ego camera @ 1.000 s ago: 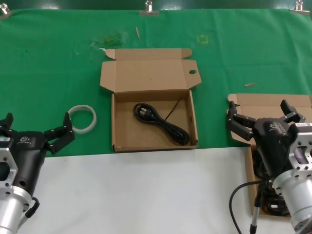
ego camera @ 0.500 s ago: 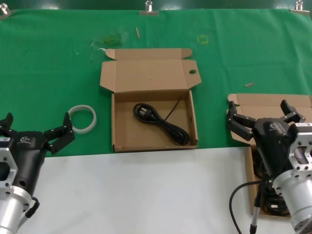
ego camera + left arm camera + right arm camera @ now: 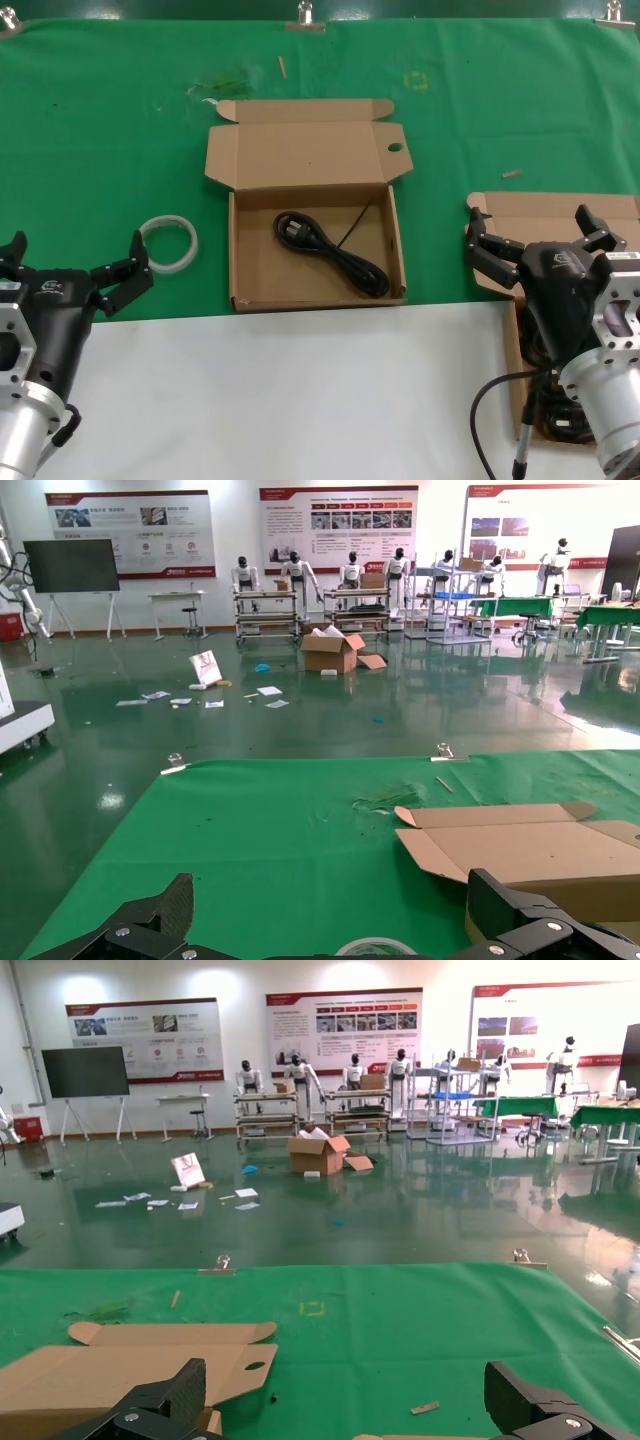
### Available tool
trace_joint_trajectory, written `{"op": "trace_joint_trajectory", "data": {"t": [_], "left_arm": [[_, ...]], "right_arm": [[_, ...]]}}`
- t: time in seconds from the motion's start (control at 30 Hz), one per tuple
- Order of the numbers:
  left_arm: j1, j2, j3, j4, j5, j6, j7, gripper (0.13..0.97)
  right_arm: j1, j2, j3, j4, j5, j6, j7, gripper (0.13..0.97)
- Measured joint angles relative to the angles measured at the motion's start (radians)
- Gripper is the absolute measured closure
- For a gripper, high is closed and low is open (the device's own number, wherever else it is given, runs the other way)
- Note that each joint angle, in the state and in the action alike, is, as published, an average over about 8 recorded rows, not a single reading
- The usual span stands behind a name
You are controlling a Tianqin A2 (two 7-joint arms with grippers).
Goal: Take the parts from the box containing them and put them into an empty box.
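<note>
the brown cardboard box with a round hole in its lid flap (image 3: 316,240) sits in the middle and holds one black power cord (image 3: 335,253). the right gripper (image 3: 532,232) hangs spread over the plain brown box (image 3: 560,215) on the right, likely to grab more cords. the left gripper (image 3: 72,262) waits spread, near left.

Both claws (image 3: 72,258) (image 3: 540,232) spread wide, raised.
</note>
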Motion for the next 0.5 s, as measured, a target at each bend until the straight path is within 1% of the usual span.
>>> {"op": "trace_joint_trajectory", "data": {"t": [0.5], "left_arm": [[0.0, 0.0, 0.0, 0.0, 0.0, 0.0, 0.0, 0.132]], "right_arm": [[0.0, 0.0, 0.0, 0.0, 0.0, 0.0, 0.0, 0.129]]}}
